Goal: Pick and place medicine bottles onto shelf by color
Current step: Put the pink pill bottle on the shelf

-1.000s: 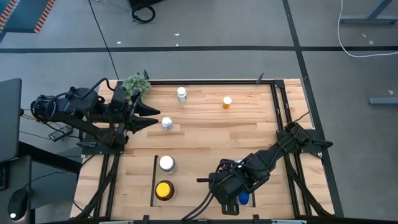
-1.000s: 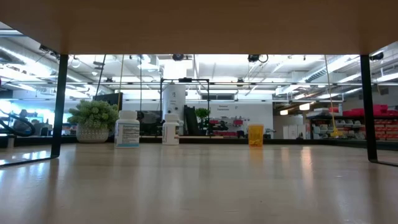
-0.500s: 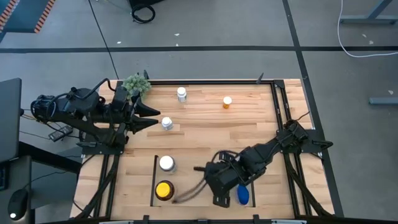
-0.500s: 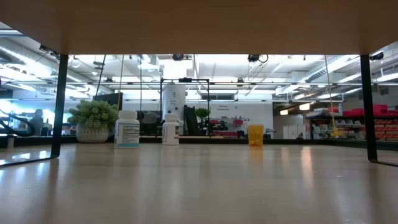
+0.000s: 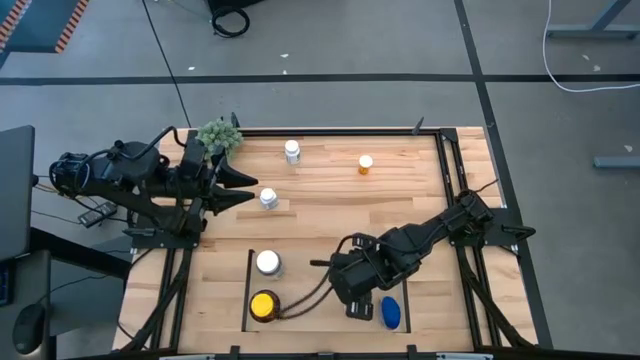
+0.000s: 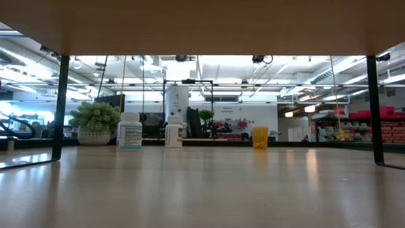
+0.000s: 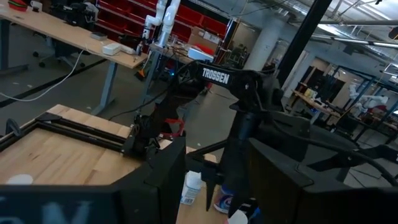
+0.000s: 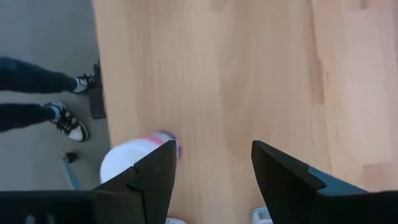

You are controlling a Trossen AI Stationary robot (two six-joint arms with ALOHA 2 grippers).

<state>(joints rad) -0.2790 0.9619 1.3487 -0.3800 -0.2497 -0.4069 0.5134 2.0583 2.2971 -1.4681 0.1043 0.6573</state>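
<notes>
The shelf bay (image 5: 320,315) at the table's near side has a thin black rail (image 5: 248,290) on its left. On its planks rest a white-capped bottle (image 5: 267,262), a yellow-capped bottle (image 5: 264,305) and a blue bottle (image 5: 390,312). Farther back stand two white bottles (image 5: 268,198) (image 5: 291,151) and a small orange one (image 5: 365,164). My right gripper (image 5: 322,272) is open and empty, left of and beyond the blue bottle; its wrist view shows the white-capped bottle (image 8: 134,163) ahead. My left gripper (image 5: 250,187) is open at the table's left, just short of the nearer white bottle.
A green fuzzy plant ball (image 5: 219,135) sits at the far left corner. The black table frame (image 5: 450,170) runs along the right side. A person's legs (image 8: 37,99) show on the floor beyond the table's edge in the right wrist view.
My right gripper has drawn away from the blue bottle, toward the table's far edge. The blue bottle, half hidden under the gripper a second ago, now lies uncovered in the same spot on the shelf planks.
</notes>
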